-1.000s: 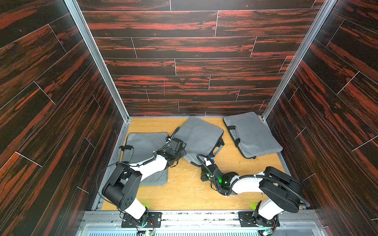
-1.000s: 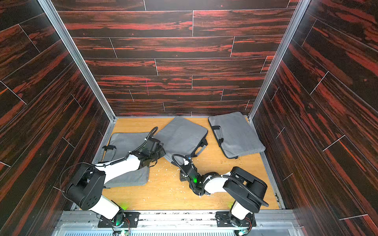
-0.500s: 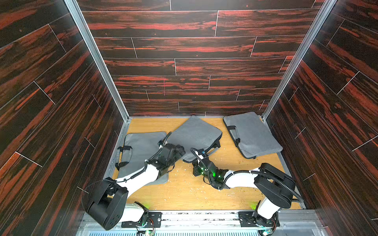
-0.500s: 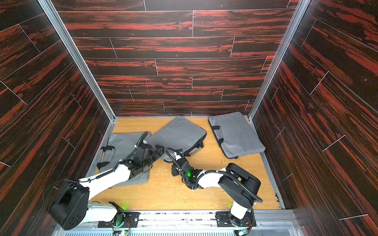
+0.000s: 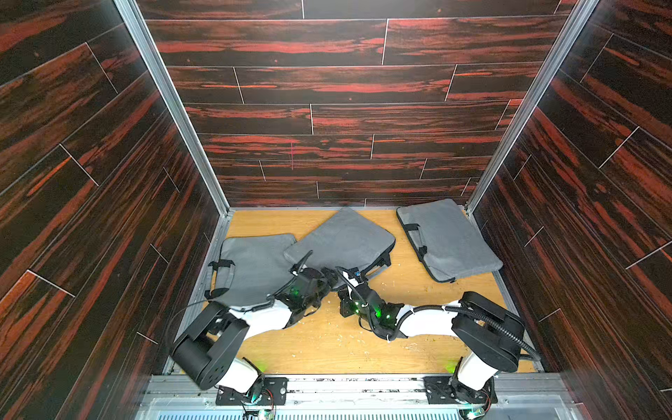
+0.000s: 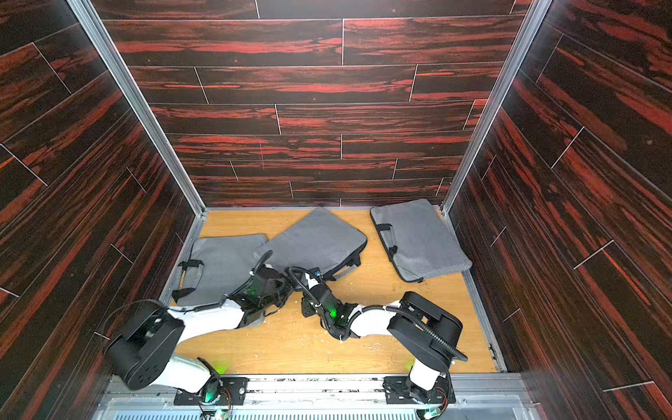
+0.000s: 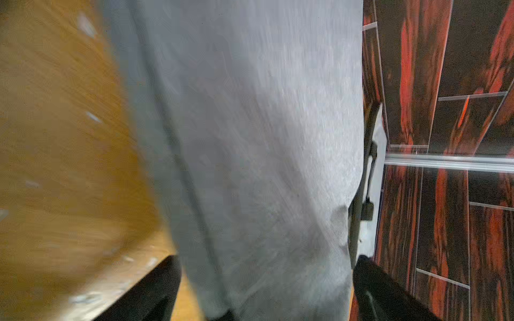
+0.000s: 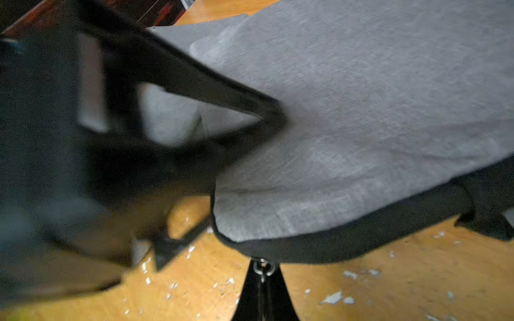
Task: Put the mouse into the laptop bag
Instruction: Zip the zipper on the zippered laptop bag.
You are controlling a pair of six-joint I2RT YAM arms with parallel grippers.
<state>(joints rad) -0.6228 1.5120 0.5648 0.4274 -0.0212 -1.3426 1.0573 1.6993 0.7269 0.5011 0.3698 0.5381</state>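
Mouse not visible in any view, so I can't say whether it's already inside a bag or out of frame. Right jaws pinched shut on the zipper pull [image 8: 262,267] of the middle laptop bag [image 5: 342,240], whose near corner is held up off the surface [image 5: 327,349]. Left jaws wide apart and empty, straddling grey fabric. My read: zipper stage, insertion unconfirmed.

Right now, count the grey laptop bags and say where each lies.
3. The left bag lies at the left, the middle bag in the centre against it, the right bag apart in the far right corner. None seems hidden.
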